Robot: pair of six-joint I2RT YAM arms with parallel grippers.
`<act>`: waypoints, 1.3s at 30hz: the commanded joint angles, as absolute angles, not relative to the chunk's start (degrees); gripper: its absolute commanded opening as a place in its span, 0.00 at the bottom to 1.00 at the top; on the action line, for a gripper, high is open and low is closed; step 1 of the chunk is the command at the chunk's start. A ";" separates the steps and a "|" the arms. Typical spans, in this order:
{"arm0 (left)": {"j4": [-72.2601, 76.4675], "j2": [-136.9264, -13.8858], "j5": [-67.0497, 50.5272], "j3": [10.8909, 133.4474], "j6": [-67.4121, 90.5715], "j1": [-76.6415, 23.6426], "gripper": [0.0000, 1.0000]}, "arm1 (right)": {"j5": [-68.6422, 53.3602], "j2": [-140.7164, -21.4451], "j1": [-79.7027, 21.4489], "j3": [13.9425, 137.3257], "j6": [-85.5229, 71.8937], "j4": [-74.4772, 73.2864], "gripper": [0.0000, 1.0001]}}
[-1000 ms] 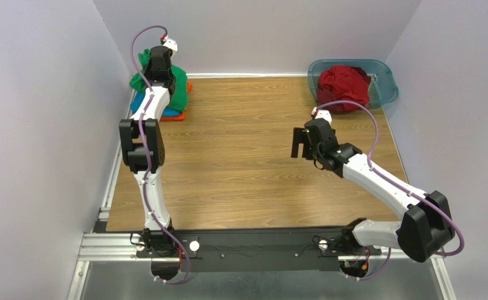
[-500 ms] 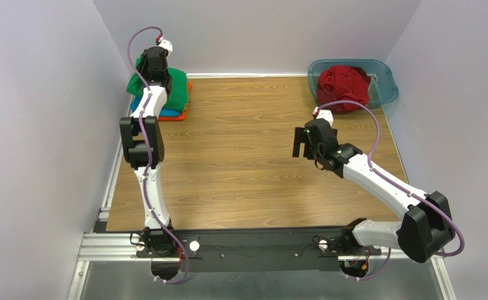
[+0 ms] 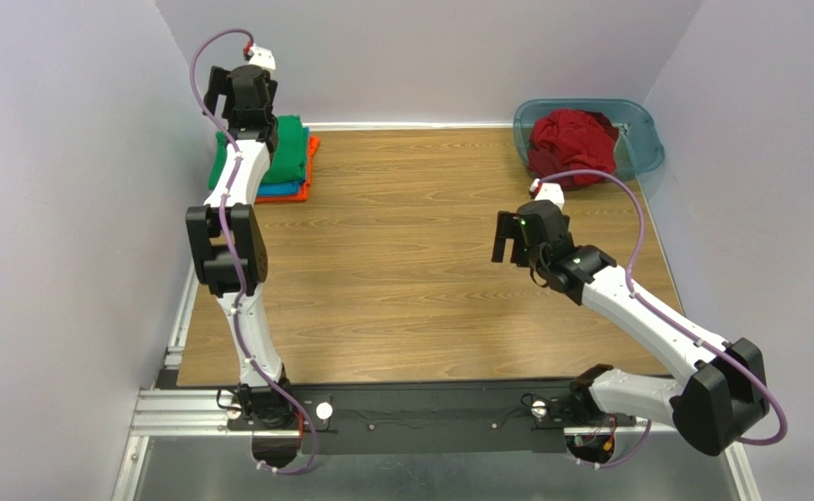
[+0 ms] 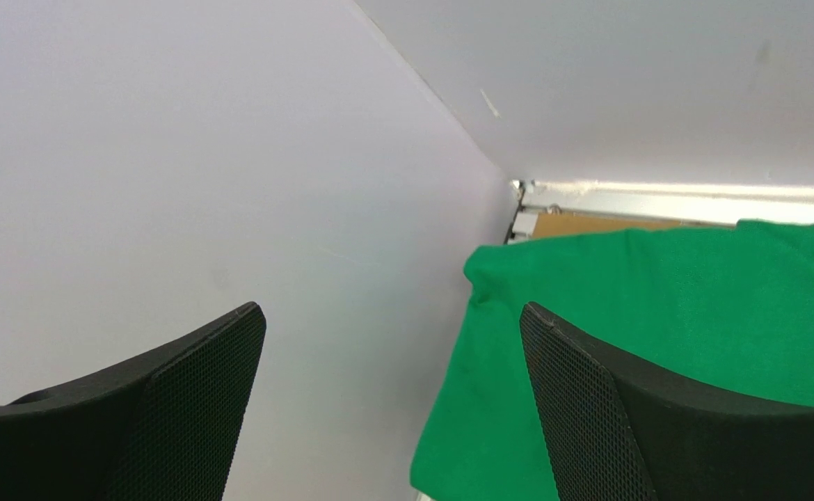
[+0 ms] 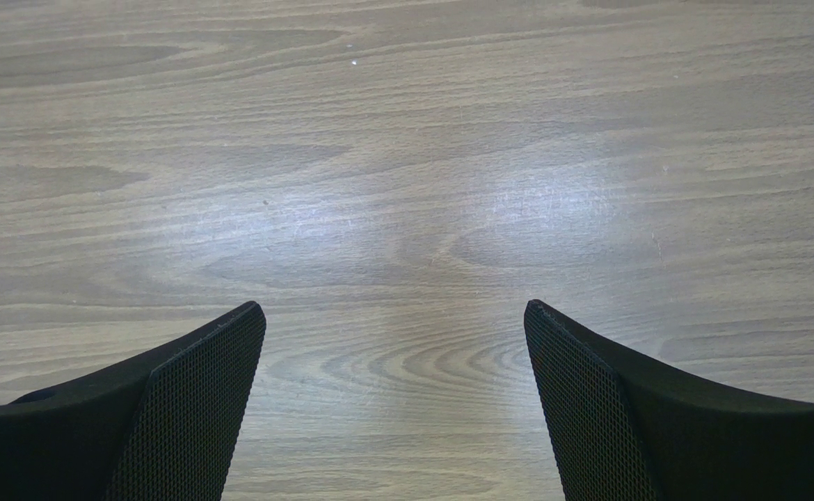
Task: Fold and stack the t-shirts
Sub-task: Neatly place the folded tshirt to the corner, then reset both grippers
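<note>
Release: left fingers [image 4: 631, 428] have opened and risen, leaving the green t-shirt [image 4: 673, 313] stacked beneath them; right fingers [image 5: 160, 418] gape empty; dark red t-shirt [image 3: 571, 141] awaits folding.

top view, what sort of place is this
Probably a robot lab cell, not a home: left arm and right arm bolted to a metal rail, blank walls boxing in a wood table, shirts stacked in one corner, a red one in a tub.

You have the stack of folded t-shirts [image 3: 288, 157] in the table's [image 3: 401, 282] far left corner, the left pincer [image 4: 390, 313] above its far edge. The tub [image 3: 643, 141] sits in the far right corner, a crumpled t-shirt [image 3: 573, 141] inside. The right pincer [image 3: 513, 242] hangs right of centre.
</note>
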State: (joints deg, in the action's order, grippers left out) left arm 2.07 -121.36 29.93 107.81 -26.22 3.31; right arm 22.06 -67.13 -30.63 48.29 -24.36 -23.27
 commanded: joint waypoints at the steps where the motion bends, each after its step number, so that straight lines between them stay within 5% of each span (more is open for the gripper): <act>1: 1.76 -115.24 27.69 106.18 -23.12 3.52 0.98 | 22.59 -64.95 -30.41 47.11 -23.99 -23.99 1.00; 9: -1.67 -107.41 16.36 102.84 -10.83 2.90 0.98 | 24.26 -63.90 -30.41 47.55 -24.70 -23.91 1.00; 21: -7.47 -100.47 15.64 98.19 11.94 -4.65 0.98 | 23.29 -61.70 -30.41 47.20 -26.98 -23.91 1.00; 31: -1.76 -81.76 21.44 70.78 25.12 -16.07 0.98 | 24.78 -58.27 -30.41 45.62 -28.74 -23.91 1.00; 39: 10.27 -56.45 14.60 39.57 34.80 -21.35 0.98 | 25.05 -55.73 -30.41 42.98 -29.09 -23.82 1.00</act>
State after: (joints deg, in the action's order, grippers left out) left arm 2.81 -63.33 17.67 47.53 28.51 -19.33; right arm 22.92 -57.78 -30.63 44.82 -28.08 -23.27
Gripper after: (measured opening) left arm 0.983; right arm 0.997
